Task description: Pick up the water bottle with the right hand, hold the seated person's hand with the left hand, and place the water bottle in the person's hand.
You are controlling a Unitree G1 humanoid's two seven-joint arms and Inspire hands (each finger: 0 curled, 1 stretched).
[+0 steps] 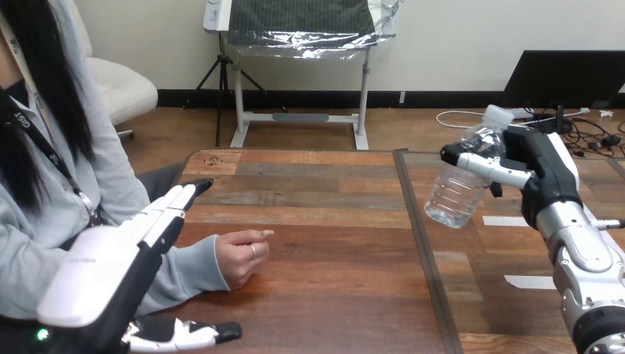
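Right hand (542, 168) grips a clear, white-capped water bottle (453, 193) — seemingly empty, tilted — left hand (103, 273) straight-fingered near the person's hand (239, 256).

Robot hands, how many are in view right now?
2. The left hand is at lower left, open, near the person's forearm; the right hand is at right, raised, curled round the water bottle.

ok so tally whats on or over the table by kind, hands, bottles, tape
robot hands: 2, left hand with straight fingers, right hand curled round the bottle
person's hand: 1
water bottle: 1
white tape strips: 3
total: 7
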